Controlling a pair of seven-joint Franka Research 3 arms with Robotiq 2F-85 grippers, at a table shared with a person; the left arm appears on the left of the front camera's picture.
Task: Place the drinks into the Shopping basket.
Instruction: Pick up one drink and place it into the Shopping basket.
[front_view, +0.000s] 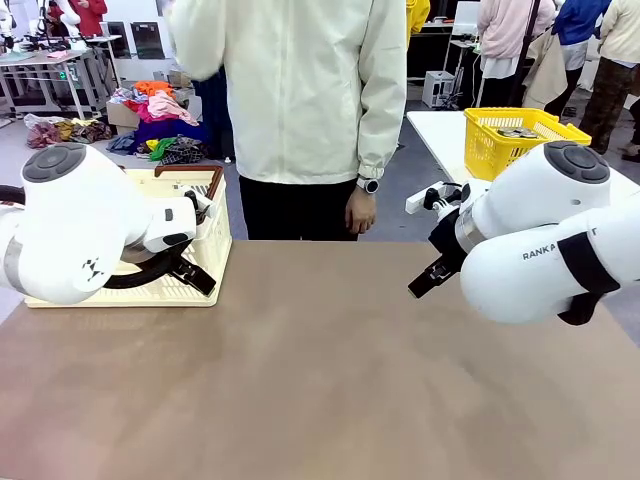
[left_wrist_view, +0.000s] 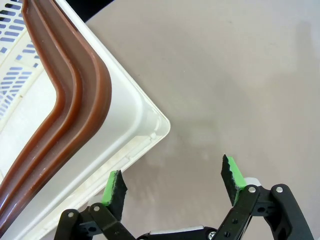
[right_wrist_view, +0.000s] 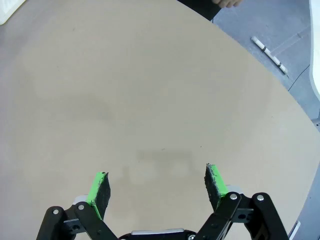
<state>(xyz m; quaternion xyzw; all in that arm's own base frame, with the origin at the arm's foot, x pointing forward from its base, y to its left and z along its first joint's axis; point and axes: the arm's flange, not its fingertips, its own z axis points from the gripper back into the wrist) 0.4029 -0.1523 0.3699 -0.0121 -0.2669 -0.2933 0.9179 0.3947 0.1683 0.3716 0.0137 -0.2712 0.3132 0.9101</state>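
left end effector (left_wrist_view: 172, 177) - jaws wide apart, nothing between the green pads. 1 pad (left_wrist_view: 114, 184) sits against the outer wall of the shopping basket (left_wrist_view: 142, 117) near its corner; whether it touches, cannot tell. the other pad is over bare worktop (left_wrist_view: 235, 85).

right end effector (right_wrist_view: 156, 181) - jaws wide apart too, holding nothing, above bare brown worktop.

shopping basket (front_view: 216, 243) - cream, lattice-sided, at the left far side of the worktop (front_view: 320, 370), partly hidden behind the left arm (front_view: 80, 220). its 2 brown handles (left_wrist_view: 75, 95) lie folded down along the rim.

right arm (front_view: 550, 230) is at the worktop's right edge.

person (front_view: 300, 90) stands at the far side in a pale jacket, 1 hand (front_view: 360, 212) hanging by the worktop's far edge, watch on the wrist.

yellow basket (front_view: 500, 150) on a white table behind, well apart.
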